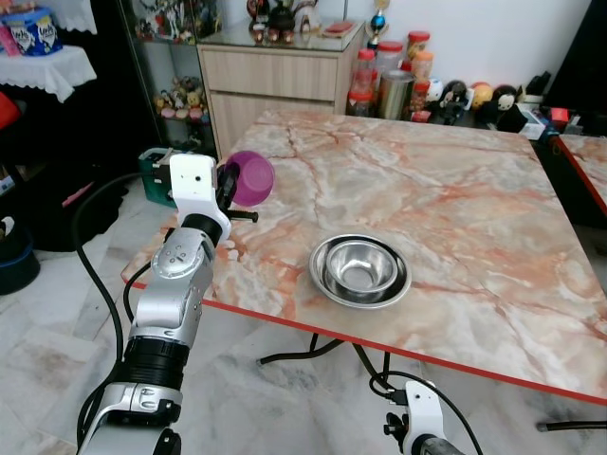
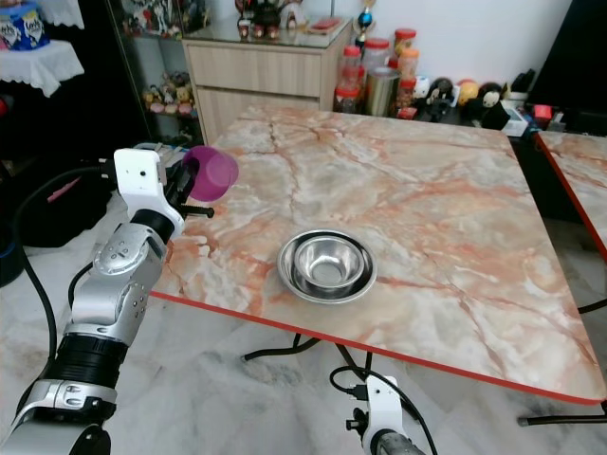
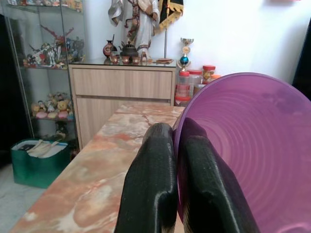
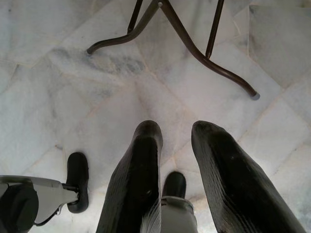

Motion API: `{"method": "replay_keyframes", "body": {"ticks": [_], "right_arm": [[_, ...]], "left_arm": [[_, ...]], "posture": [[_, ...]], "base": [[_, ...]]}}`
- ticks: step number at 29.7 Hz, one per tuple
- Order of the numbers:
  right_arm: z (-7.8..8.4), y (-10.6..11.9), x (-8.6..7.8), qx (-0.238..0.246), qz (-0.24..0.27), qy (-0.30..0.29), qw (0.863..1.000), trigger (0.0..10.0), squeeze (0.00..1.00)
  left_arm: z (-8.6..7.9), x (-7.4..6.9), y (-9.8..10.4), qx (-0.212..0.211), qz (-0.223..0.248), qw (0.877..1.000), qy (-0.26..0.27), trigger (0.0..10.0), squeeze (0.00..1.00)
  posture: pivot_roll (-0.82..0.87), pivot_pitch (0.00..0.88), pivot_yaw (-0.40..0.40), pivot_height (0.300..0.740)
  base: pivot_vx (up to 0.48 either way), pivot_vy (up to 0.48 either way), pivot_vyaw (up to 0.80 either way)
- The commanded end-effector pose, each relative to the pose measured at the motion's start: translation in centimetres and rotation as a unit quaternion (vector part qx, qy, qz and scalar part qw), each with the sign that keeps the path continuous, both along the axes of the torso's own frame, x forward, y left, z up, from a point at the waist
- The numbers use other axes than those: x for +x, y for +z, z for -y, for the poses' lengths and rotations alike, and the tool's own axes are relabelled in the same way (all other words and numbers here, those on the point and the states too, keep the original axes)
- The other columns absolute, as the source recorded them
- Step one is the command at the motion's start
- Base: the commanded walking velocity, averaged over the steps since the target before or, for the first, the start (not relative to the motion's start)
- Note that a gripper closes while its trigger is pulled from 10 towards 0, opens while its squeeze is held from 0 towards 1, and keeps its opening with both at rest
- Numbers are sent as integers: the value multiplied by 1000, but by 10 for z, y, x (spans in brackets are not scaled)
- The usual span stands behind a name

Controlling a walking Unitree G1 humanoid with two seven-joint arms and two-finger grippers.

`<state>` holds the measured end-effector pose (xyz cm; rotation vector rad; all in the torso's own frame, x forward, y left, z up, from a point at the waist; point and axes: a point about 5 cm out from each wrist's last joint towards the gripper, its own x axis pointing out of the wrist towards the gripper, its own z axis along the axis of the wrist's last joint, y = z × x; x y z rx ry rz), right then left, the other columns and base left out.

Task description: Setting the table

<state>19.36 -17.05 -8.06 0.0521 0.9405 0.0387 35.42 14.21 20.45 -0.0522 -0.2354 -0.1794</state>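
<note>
Left gripper [image 3: 177, 160] pinches purple bowl [image 1: 251, 177] rim, bowl seemingly sideways.

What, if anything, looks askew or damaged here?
Nothing stands out. The steel bowl sits upright on the table. The left gripper grips the purple bowl by its rim, tilted on its side over the table's corner.

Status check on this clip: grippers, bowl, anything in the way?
Left gripper shut on purple bowl, held above the table corner. Right gripper open, hanging low over the floor. Steel bowls stacked near the front edge; nothing in the way.
</note>
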Motion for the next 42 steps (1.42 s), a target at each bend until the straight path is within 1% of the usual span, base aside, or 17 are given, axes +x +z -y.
{"method": "replay_keyframes", "body": {"ticks": [1,5,6,8,12,17,20,22,23,24,27,29,32,42], "right_arm": [[0,4,6,0,24,-2,1000,10000,0],[-3,7,9,12,48,17,999,10000,0],[-4,8,11,9,55,40,998,10000,0],[-5,9,12,7,60,55,997,10000,0],[-6,11,14,4,71,66,995,10000,0],[-7,11,15,3,72,82,994,10000,0],[-7,11,14,2,69,80,994,10000,0],[-6,10,13,-3,61,77,995,10000,0],[-4,7,11,-8,47,60,997,10000,0],[-4,7,10,-9,45,56,997,10000,0],[-3,6,9,-11,40,53,998,10000,0],[-2,5,8,-17,26,53,998,10000,0],[-1,4,6,-20,19,37,999,10000,0],[0,3,5,-34,9,12,999,10000,0]], "left_arm": [[-2,0,7,0,9,1000,0,10000,0],[-1,-1,6,1,7,1000,-3,10000,0],[-1,0,5,1,6,1000,-4,10000,0],[0,0,5,2,5,1000,-5,10000,0],[0,0,5,2,5,1000,-7,10000,0],[1,0,5,2,4,1000,-10,10000,0],[1,0,5,2,4,1000,-11,10000,0],[1,0,4,2,3,1000,-11,10000,0],[1,0,4,2,2,1000,-12,10000,0],[1,0,4,2,2,1000,-13,10000,0],[1,0,3,3,2,1000,-13,10000,0],[1,0,3,3,1,1000,-13,10000,0],[1,0,3,3,1,1000,-14,10000,0],[1,1,2,4,-1,1000,-15,10000,0]], "posture": [[93,0,-10,740],[85,0,-8,740],[84,0,-6,740],[84,0,-6,740],[79,0,-2,740],[79,0,-1,740],[74,0,1,740],[75,0,0,740],[74,0,1,740],[74,0,1,740],[74,0,1,740],[73,0,2,740],[73,0,2,740],[73,0,4,740]], "base": [[0,0,0],[0,0,0],[0,0,0],[0,0,0],[0,0,0],[0,0,0],[0,0,0],[0,0,0],[0,0,0],[0,0,0],[0,0,0],[0,0,0],[0,0,0],[0,0,0]]}}
